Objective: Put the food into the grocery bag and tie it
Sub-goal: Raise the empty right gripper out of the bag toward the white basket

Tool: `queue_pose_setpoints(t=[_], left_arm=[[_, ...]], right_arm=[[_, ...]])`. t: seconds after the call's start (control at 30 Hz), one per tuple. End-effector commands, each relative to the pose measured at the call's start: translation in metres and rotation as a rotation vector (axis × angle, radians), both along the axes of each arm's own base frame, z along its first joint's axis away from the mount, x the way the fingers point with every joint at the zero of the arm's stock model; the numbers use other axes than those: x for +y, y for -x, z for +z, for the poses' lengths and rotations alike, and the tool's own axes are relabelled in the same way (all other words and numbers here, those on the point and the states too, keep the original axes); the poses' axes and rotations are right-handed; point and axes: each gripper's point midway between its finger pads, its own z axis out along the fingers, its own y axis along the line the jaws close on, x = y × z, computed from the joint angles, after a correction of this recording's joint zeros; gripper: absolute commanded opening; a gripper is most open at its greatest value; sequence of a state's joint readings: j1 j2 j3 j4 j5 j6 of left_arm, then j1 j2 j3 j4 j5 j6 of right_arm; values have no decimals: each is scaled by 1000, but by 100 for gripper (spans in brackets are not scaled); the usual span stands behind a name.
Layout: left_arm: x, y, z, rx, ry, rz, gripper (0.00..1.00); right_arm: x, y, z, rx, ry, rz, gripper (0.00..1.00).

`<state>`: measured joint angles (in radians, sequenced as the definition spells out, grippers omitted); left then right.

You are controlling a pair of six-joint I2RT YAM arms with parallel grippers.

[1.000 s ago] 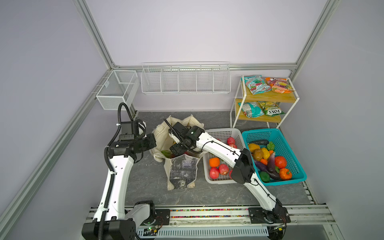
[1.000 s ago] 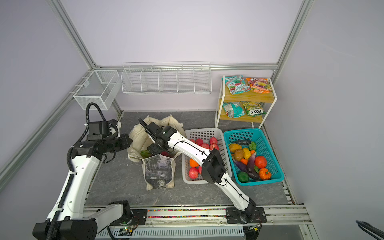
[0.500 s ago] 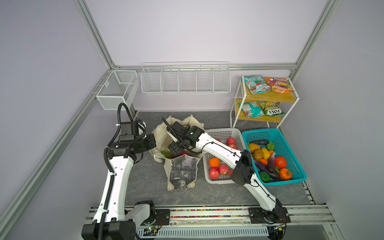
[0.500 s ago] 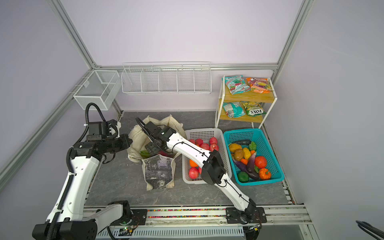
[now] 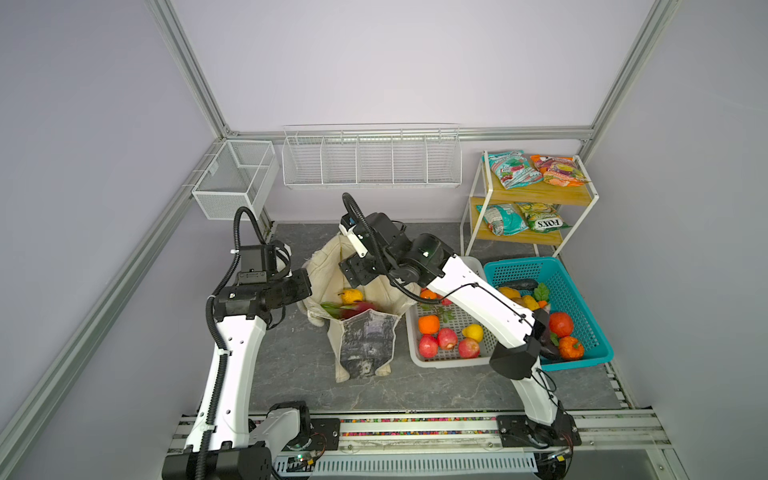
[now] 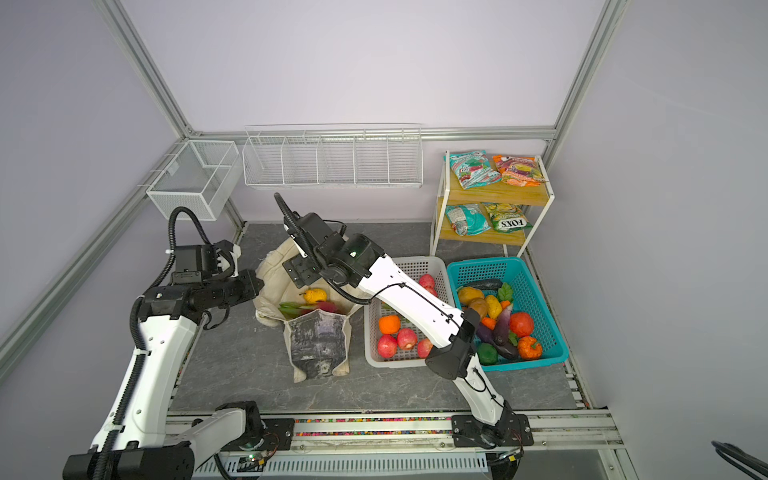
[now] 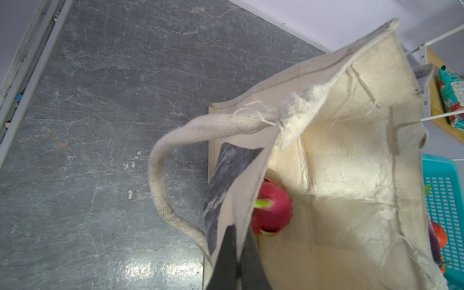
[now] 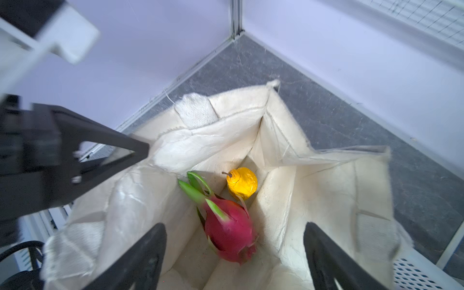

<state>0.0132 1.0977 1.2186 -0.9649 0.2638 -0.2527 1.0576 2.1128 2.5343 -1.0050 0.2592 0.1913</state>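
Note:
The cream grocery bag [image 5: 365,345] [image 6: 318,340] stands mid-table with its mouth held wide. My left gripper [image 5: 305,291] [image 7: 238,231] is shut on the bag's left rim [image 7: 251,190], by a handle [image 7: 160,160]. Inside the bag lie a pink dragon fruit [image 5: 355,308] [image 8: 229,236] and a yellow pear [image 5: 351,296] [image 8: 242,183]. Over the bag's mouth hangs my right gripper [image 5: 357,270] [image 8: 234,226], open, holding nothing, with the dragon fruit below the gap. More food fills the baskets on the right. Teal snack packets [image 5: 500,218] lie on the shelf.
Right of the bag sit a white perforated basket [image 5: 453,362] of apples and citrus and a teal basket [image 5: 582,363] of vegetables. The wooden shelf [image 5: 536,195] stands at the back right. Wire baskets [image 5: 372,156] hang on the back wall.
My right gripper has risen and drawn back a little above the bag's mouth, still open. The left arm and the bag have stayed put.

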Motion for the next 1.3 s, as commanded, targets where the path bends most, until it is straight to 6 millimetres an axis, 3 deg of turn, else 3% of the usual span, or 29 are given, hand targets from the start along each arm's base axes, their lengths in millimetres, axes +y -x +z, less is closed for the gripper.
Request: queue_pose_setpoints(t=[0.0, 0.17, 0.4, 0.63, 0.87, 0.97, 1.07, 1.27], left_arm=[[2, 1, 0, 7, -12, 1, 0], [1, -1, -1, 4, -8, -8, 0], [-2, 1, -9, 29, 0, -20, 0], [-1, 1, -8, 29, -7, -21, 0], [-2, 2, -7, 37, -7, -30, 0], [-2, 4, -4, 24, -5, -32, 0], [-3, 6, 0, 10, -5, -32, 0], [-3, 8, -2, 7, -5, -33, 0]], right_arm=[[-17, 11, 34, -70, -16, -14, 88], [-52, 28, 51, -103, 9, -60, 88], [-115, 43, 32, -74, 68, -184, 88], [-176, 58, -10, -3, 72, -313, 89], [-238, 66, -78, 115, 166, -445, 88], [-251, 66, -108, 193, 165, -476, 88], [-250, 62, -132, 249, 162, -479, 88], [-233, 52, -180, 366, 207, -454, 89]])
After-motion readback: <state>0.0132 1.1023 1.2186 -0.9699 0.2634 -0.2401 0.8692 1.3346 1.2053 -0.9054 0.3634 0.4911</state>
